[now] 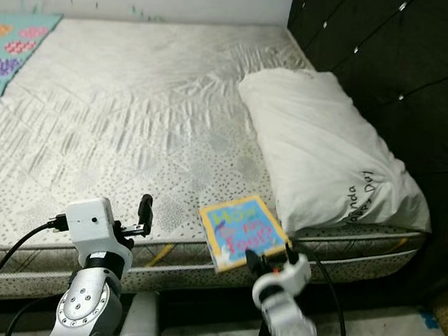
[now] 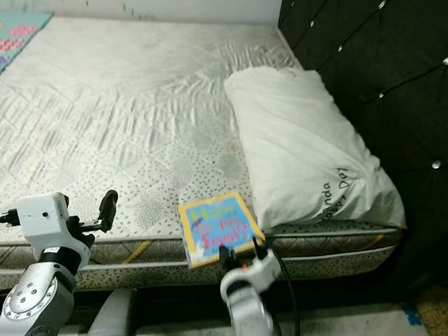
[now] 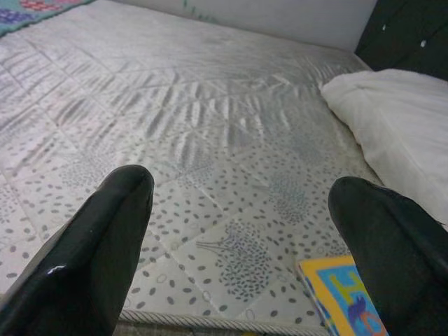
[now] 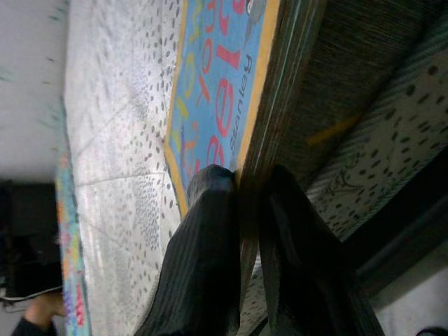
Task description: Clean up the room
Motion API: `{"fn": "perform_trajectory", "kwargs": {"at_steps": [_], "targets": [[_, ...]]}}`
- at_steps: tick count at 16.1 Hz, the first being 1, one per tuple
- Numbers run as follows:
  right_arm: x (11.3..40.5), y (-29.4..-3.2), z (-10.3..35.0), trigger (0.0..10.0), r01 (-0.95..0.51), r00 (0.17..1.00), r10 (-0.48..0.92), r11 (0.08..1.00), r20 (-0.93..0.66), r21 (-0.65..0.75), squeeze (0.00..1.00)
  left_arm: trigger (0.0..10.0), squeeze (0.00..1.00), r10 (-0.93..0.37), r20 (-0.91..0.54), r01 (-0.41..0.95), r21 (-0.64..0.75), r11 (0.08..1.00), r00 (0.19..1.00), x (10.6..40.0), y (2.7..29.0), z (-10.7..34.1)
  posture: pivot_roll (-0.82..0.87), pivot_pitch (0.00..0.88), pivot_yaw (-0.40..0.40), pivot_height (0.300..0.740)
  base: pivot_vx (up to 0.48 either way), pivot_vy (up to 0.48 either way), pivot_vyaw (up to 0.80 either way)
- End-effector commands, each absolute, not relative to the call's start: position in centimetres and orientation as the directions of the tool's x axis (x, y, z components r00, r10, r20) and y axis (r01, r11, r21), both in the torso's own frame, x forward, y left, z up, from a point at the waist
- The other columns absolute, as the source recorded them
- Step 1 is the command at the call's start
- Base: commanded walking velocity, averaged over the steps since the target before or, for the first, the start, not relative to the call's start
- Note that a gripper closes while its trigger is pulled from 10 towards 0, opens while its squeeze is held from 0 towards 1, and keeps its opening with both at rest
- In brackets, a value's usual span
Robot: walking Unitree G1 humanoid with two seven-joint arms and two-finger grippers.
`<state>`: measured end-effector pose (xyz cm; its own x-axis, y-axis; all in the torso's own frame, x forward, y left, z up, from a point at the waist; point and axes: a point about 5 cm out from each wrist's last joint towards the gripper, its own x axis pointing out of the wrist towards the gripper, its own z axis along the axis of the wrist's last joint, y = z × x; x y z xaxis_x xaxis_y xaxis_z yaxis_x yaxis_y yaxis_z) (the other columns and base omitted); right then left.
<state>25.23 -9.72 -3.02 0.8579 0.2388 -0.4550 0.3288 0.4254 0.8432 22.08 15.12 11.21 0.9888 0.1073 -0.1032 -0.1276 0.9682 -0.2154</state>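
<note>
A thin children's book (image 1: 242, 232) with a blue and yellow cover lies on the near edge of the mattress (image 1: 118, 110), partly overhanging it, just in front of the pillow. My right gripper (image 1: 267, 257) is at the book's near edge. In the right wrist view its two black fingers (image 4: 210, 231) are shut on the edge of the book (image 4: 217, 91), one above the cover and one below. My left gripper (image 1: 146, 210) is raised over the mattress edge to the left of the book, open, with nothing between its fingers (image 3: 105, 238).
A white pillow (image 1: 328, 154) lies along the right side of the bed against the black tufted headboard (image 1: 409, 59). A colourful patterned mat (image 1: 1, 51) covers the far left of the mattress. Grey floor (image 1: 382, 334) shows below the bed edge.
</note>
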Motion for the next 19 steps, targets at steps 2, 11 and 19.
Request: {"fn": "perform_trajectory", "kwargs": {"at_steps": [2,11,19], "targets": [[31.16,4.88,10.37,10.0,0.028,0.843,0.508,0.284,-0.176,0.958,0.00,10.0,0.00,0.119,-0.092,-0.139,-0.246,0.959,0.989,22.05,14.77,11.53,0.26,0.038,0.023,0.587,0.000,0.000,0.00],[31.16,4.88,10.37,10.0,0.028,0.843,0.508,0.284,-0.176,0.958,0.00,10.0,0.00,0.119,-0.092,-0.139,-0.246,0.959,0.989,22.05,14.77,11.53,0.26,0.038,0.023,0.587,0.000,0.000,0.00],[31.73,4.71,10.48,10.0,-0.016,0.859,0.494,0.288,-0.135,0.958,0.00,10.0,0.00,0.120,-0.094,-0.139,-0.242,0.960,0.988,21.96,14.78,11.52,0.26,0.000,0.000,0.587,0.000,0.000,0.00]]}}
